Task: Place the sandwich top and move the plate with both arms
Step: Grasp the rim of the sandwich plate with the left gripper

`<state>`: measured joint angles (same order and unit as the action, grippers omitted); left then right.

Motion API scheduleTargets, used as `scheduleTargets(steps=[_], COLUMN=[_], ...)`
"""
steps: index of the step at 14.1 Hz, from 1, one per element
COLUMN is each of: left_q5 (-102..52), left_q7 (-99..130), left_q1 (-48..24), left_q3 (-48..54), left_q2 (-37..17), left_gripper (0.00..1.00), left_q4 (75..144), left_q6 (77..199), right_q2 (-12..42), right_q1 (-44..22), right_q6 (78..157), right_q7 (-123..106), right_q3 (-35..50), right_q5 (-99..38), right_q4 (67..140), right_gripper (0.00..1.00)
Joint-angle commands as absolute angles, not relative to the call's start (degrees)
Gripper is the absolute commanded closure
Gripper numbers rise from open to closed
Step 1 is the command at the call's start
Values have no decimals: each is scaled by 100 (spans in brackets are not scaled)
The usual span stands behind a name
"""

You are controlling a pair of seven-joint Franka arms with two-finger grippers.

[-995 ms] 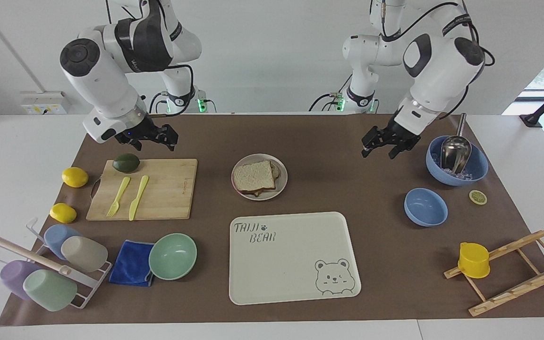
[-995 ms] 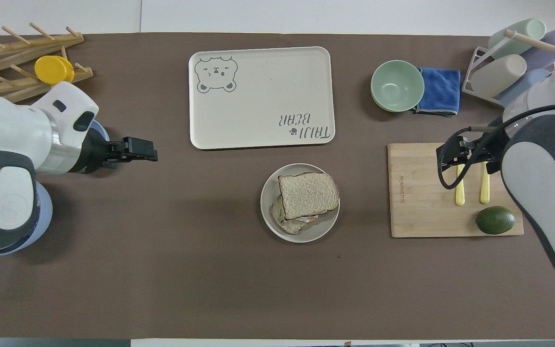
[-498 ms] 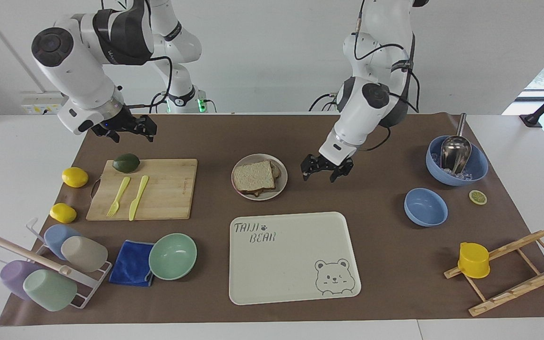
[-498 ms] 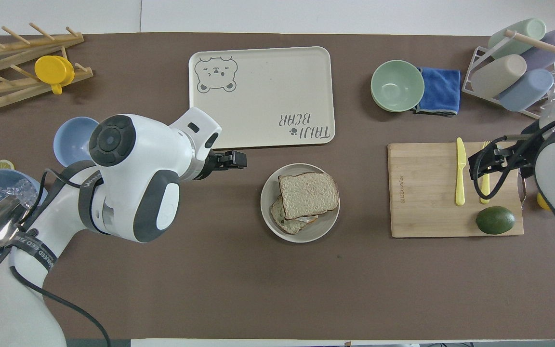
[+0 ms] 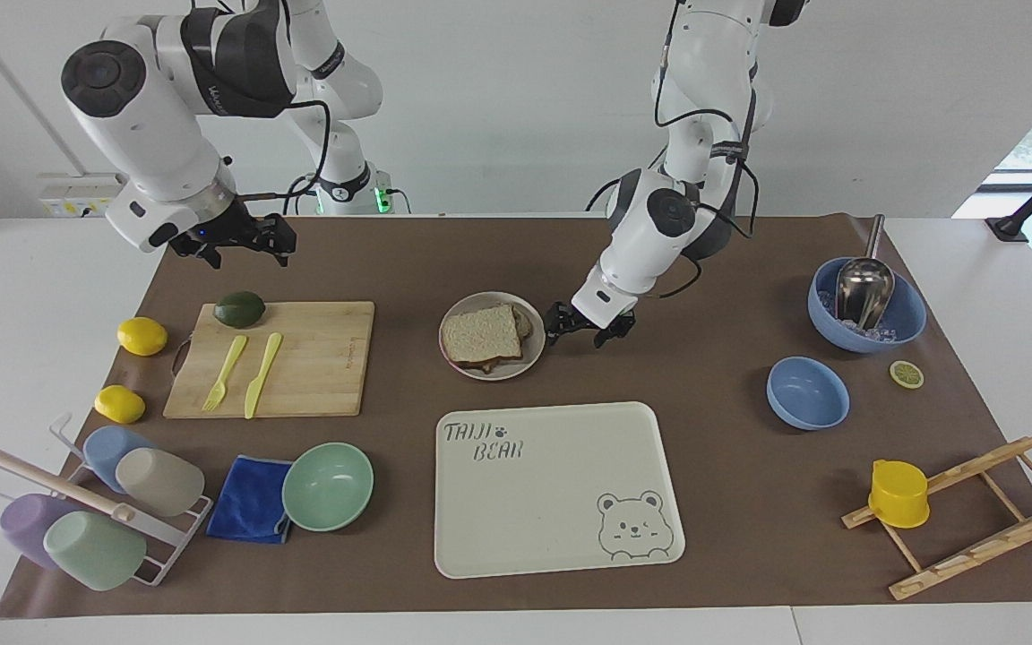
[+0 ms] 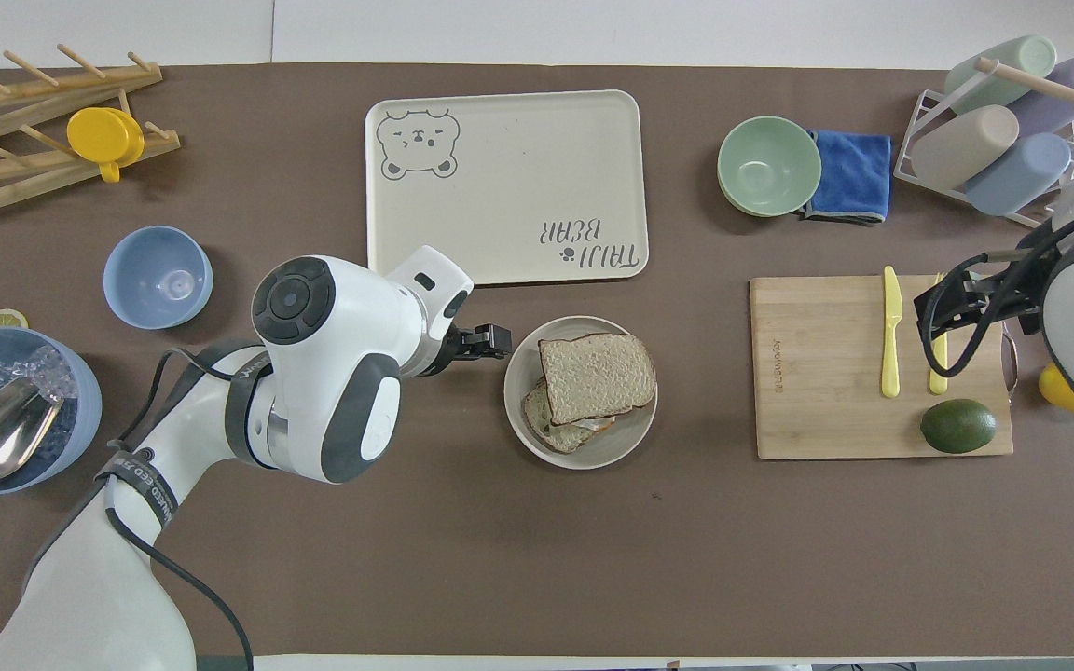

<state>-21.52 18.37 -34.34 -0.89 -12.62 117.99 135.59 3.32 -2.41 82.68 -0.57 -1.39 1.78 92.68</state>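
Sandwich top (image 5: 480,333): lies on the stack in the plate.
Plate (image 5: 532,356): mid-bench, nearer the robots than the bear tray (image 5: 561,520).
Left end effector (image 5: 580,333): low, just beside the plate's rim, fingers spread, empty.
Right end effector (image 5: 238,251): raised over the bench near the cutting board (image 5: 319,376), fingers apart, empty.

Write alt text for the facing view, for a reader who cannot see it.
The left tool sits low beside the plate, which holds the sandwich top laid on the slice beneath. The right tool hangs over the brown mat near the cutting board. The cream bear tray lies farther from the robots than the plate.
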Motion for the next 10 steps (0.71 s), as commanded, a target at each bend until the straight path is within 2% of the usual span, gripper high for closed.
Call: scheduleTargets(steps=[1, 5, 10], left_q5=[-2276, -2539, -2549], left_q7=[1863, 1854, 1854], left_q1=[-3647, -3832, -3911], left_q3=[-167, -176, -176], left_q2=[-1134, -1187, -1187], left_gripper=[5, 13, 32], left_q4=[12164, 12226, 12287], left_q6=[13931, 13957, 13975], right_q2=[238, 211, 88], right_q1=[-176, -167, -105], right_q6=[8147, 8226, 8261], right_q7=[-203, -106, -105], right_q3=[-220, -220, -220], right_q5=[220, 211, 202], right_q4=[9185, 9141, 9123], right_gripper=[0, 0, 0])
